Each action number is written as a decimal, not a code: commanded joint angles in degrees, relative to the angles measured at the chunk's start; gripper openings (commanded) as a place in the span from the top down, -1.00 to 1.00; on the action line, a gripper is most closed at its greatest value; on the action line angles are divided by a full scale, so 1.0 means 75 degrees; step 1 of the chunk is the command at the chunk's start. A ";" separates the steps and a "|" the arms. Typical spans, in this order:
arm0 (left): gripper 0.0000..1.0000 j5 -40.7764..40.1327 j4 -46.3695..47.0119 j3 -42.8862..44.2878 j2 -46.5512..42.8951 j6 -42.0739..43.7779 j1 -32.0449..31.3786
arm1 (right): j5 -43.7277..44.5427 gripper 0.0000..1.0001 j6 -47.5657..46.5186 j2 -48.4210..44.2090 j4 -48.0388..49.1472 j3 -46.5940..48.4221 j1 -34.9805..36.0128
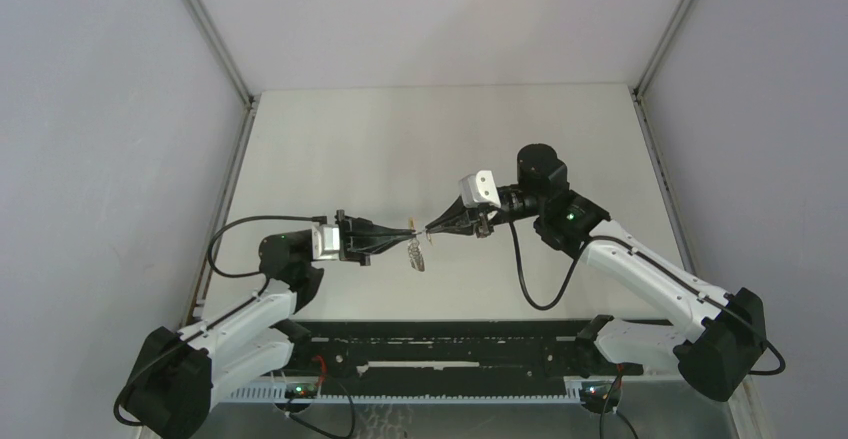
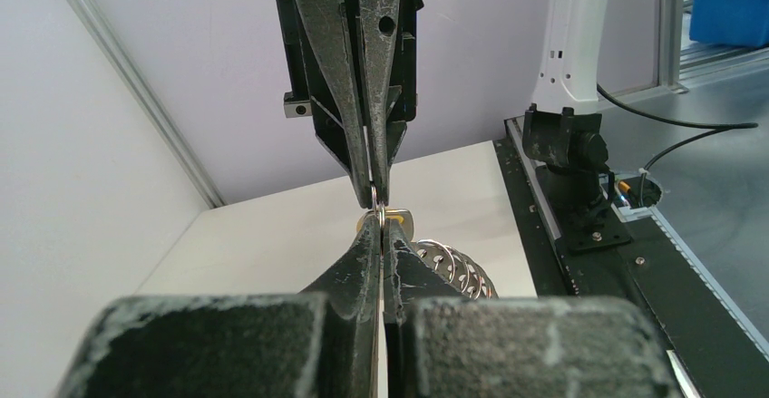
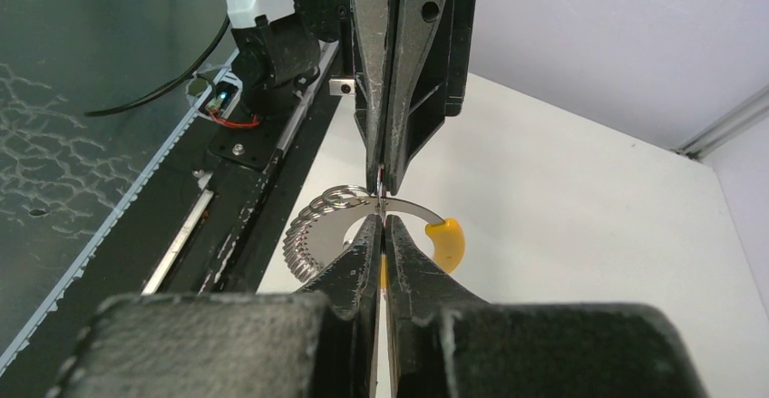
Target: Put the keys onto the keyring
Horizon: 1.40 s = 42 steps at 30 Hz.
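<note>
Above the surface [image 1: 400, 139], near its middle, my left tool [image 1: 410, 233] and right tool [image 1: 431, 229] meet tip to tip, both clamped shut on the keyring [image 3: 444, 239], held aloft. I can't pick out either key, so I judge threading unfinished.

A white matte tabletop [image 1: 400, 139] is enclosed by pale grey wall panels [image 1: 90, 109], joined at the upper corners by silver metal posts [image 1: 207, 29]. A dark grey floor with pale crackled marks [image 3: 73, 126] is seen at the left of the right wrist view. A blue plastic bin [image 2: 730, 4] is seen at the upper right of the left wrist view.
</note>
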 commanded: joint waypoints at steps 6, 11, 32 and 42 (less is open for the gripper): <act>0.99 -0.0125 0.0635 0.0369 -0.0097 -0.0004 0.0046 | -0.0158 1.00 -0.0163 -0.0118 -0.0007 0.0303 0.0089; 1.00 -0.0119 0.0632 0.0372 -0.0086 0.0001 0.0046 | -0.0220 1.00 -0.0166 -0.0134 -0.0005 0.0302 0.0090; 0.99 -0.0171 0.0598 0.0328 -0.0103 0.0024 0.0046 | -0.0008 1.00 -0.0258 -0.0398 -0.0195 0.0305 0.0095; 0.99 -0.0129 0.0559 0.0336 -0.0179 -0.0054 0.0046 | 0.0162 1.00 -0.0342 -0.0376 -0.0283 0.0305 0.0147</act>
